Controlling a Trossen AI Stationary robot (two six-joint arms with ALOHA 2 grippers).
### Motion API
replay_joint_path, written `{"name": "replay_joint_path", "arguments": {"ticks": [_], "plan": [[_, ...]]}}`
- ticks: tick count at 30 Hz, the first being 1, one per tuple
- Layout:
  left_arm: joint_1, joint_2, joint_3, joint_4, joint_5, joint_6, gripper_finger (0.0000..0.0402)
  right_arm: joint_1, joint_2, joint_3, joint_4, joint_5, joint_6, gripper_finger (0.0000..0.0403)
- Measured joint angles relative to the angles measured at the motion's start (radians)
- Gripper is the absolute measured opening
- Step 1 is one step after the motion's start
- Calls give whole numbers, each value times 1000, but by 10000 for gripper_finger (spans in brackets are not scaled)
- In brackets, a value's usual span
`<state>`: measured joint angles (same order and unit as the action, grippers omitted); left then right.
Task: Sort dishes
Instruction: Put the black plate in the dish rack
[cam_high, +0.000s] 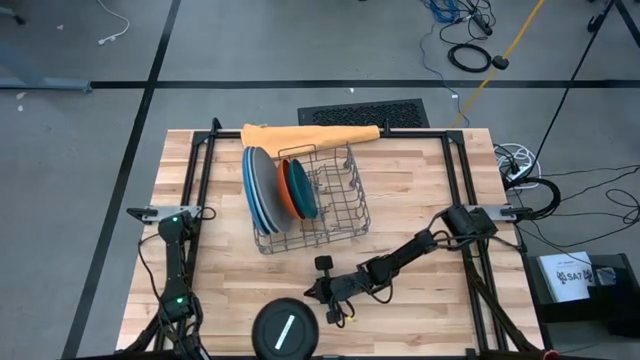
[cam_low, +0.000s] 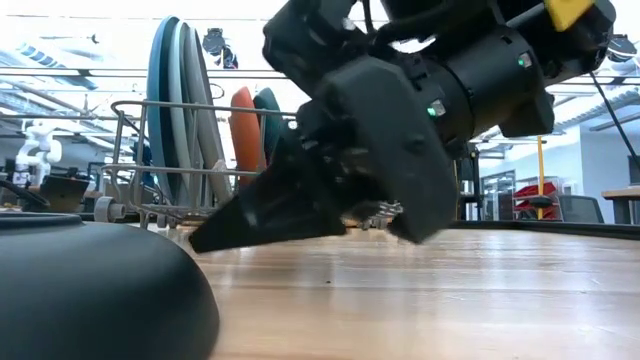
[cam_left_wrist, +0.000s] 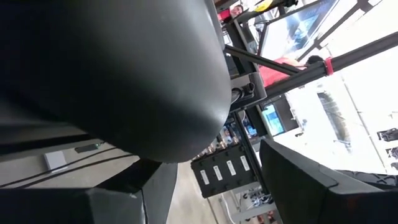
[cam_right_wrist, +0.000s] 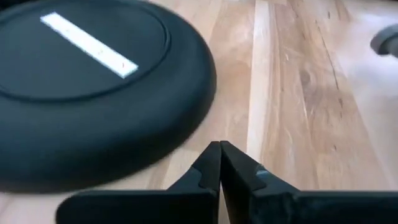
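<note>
A black plate with a white stripe (cam_high: 285, 328) lies flat on the table near its front edge; it also shows in the right wrist view (cam_right_wrist: 93, 87) and the low view (cam_low: 90, 290). My right gripper (cam_right_wrist: 219, 147) is shut and empty, low over the wood just right of the plate's rim; it also shows in the high view (cam_high: 315, 293). Large light blue, blue and grey plates (cam_high: 258, 190), an orange plate (cam_high: 290, 188) and a teal plate (cam_high: 303, 190) stand on edge in the wire rack (cam_high: 340, 210). My left gripper (cam_left_wrist: 217, 199) is open and empty just beyond the high view's front edge, close to the black plate.
A folded orange cloth (cam_high: 310, 135) lies along the rack's far side. Black frame bars (cam_high: 195, 170) run along the table's left and right sides. Bare wood lies between the rack and the front edge.
</note>
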<state>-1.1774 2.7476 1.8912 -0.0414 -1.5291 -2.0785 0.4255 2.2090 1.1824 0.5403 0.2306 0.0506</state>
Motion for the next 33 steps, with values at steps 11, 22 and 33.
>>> {"name": "replay_joint_path", "arguments": {"ticks": [11, 22, 33], "plan": [[0, 0, -1, -2, -21, -1, 228, -1, 91, 153, -102, 0, -11, 0], [-1, 1, -1, -6, -43, -2, 228, -1, 96, 163, -100, -112, -64, 0], [-2, 1, -1, -6, -45, 16, 214, 6, 96, 163, -101, -141, -92, 0]]}}
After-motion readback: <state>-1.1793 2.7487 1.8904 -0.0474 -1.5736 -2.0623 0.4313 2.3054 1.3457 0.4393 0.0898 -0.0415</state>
